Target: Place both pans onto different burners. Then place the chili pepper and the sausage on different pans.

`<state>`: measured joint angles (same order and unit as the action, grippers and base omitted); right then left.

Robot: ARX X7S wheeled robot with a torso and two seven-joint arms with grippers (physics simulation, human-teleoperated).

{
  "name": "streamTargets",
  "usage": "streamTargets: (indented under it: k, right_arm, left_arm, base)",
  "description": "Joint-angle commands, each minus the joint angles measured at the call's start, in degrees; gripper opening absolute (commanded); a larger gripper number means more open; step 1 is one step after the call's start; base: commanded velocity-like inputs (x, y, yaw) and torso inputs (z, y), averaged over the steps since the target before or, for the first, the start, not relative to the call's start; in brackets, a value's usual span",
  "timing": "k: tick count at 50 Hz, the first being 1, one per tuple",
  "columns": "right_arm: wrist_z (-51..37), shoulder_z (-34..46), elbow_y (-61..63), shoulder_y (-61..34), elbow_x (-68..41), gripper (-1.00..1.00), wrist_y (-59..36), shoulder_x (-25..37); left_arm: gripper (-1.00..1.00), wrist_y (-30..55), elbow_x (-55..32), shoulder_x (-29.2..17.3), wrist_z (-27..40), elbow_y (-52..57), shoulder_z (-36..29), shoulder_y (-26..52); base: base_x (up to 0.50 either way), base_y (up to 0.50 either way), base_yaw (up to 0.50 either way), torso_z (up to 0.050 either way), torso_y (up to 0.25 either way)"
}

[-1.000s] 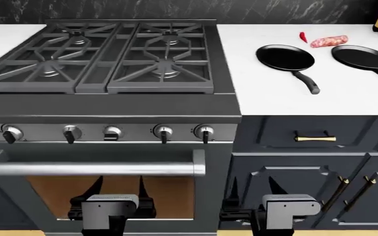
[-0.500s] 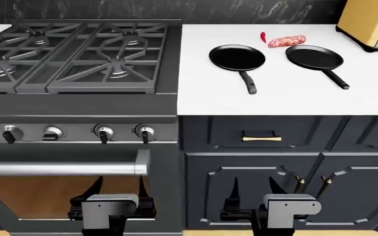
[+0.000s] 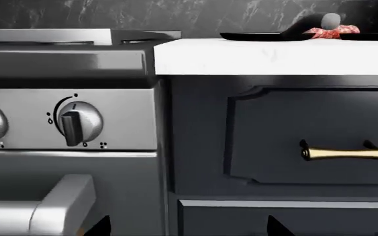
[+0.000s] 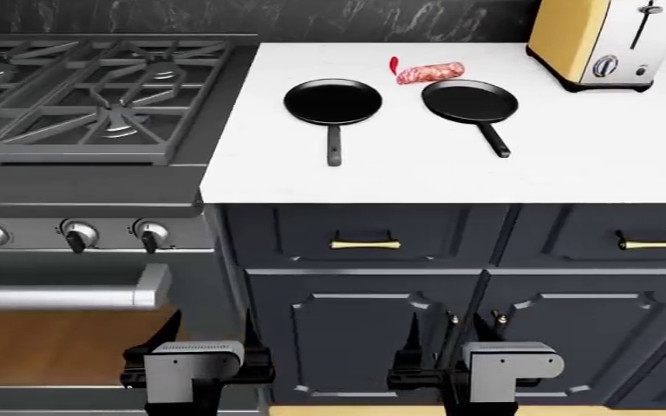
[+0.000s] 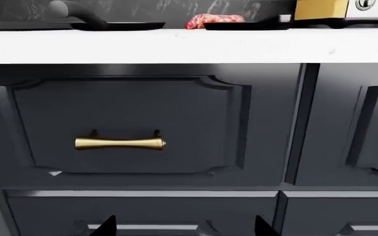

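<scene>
The stove (image 4: 90, 130) stood at the left, its burners (image 4: 119, 130) bare under the grates; three showed clearly in the head view, more running off its edge. The white counter (image 4: 610, 165) beside it carried all four task things, well apart from the grates

Two pans lay there side by side. The left pan (image 4: 333, 101) sat nearer the stove, its handle pointing toward the cabinet front; the right pan (image 4: 470, 100) had its handle angled toward the front and right. Both looked rigid and fairly heavy for their size, likely to tip if taken at the rim, so the long handle, close to the bowl, seemed the best place to grasp. The matte finish should give fair grip

One sausage (image 4: 430, 73) lay behind the pans, between them, close to the right pan's rim. It looked firm yet somewhat yielding and apt to roll, so a hold across its middle would suit

One chili (image 4: 395, 66) lay just beside the sausage's left end, thin, light and easily crushed or flicked away; a gentle pinch at mid-length seemed wise

Both arms hung low before the cabinets. The left hand (image 4: 209, 328) and right hand (image 4: 447, 328) each showed fingers spread and grasped nothing
</scene>
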<state>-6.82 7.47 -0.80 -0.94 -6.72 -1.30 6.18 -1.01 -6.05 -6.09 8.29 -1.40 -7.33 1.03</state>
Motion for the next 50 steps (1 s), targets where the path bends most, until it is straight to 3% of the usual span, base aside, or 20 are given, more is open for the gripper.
streamTargets:
  k: [1,18,28,32,38,44,46,50]
  right_arm:
    - [-0.7,0.9,0.0,-0.1,-0.3,1.0,0.0,0.7]
    - [-1.7,1.9,-0.1,-0.1,-0.7,1.0,0.2,1.4]
    - [-2.5,2.2,0.8,-0.1,-0.8,1.0,-0.1,1.9]
    - [-3.6,1.4,10.3,0.7,-2.5,1.0,-6.5,3.0]
    - [-7.9,-4.8,41.5,-2.8,-8.7,1.0,-32.2,9.3]
    - [-11.5,-15.9,55.5,-14.8,-19.9,1.0,-56.7,12.3]
    - [-12.4,-17.6,55.9,-18.8,-21.8,1.0,-62.4,13.1]
    - [-14.1,-18.9,56.0,-28.2,-25.0,1.0,-73.5,14.5]
  left_arm:
    - [1.0,0.0,-0.7,-0.6,0.7,0.0,-0.7,0.1]
    - [1.0,0.1,-1.8,-1.3,1.5,0.3,-1.5,0.0]
    - [1.0,0.0,-3.7,-1.4,1.4,0.6,-1.4,0.0]
    - [1.0,2.0,-4.9,-1.9,1.7,4.4,-1.4,-0.7]
    - [1.0,20.7,-9.9,-7.3,5.2,29.2,1.4,-2.5]
    - [1.0,38.9,-23.5,-13.9,10.8,49.2,15.4,-2.9]
    - [1.0,46.2,-29.4,-17.1,13.6,53.3,21.5,0.6]
    - [1.0,65.4,-46.8,-23.7,22.1,54.8,30.4,15.2]
  base:
    - [0.0,-0.5,0.0,0.0,0.0]
    - [0.0,-0.5,0.0,0.0,0.0]
    - [0.0,-0.02,0.0,0.0,0.0]
    - [0.0,0.0,0.0,0.0,0.0]
    - [0.0,0.0,0.0,0.0,0.0]
    - [0.0,0.0,0.0,0.0,0.0]
    - [0.0,0.0,0.0,0.0,0.0]
    - [0.0,0.0,0.0,0.0,0.0]
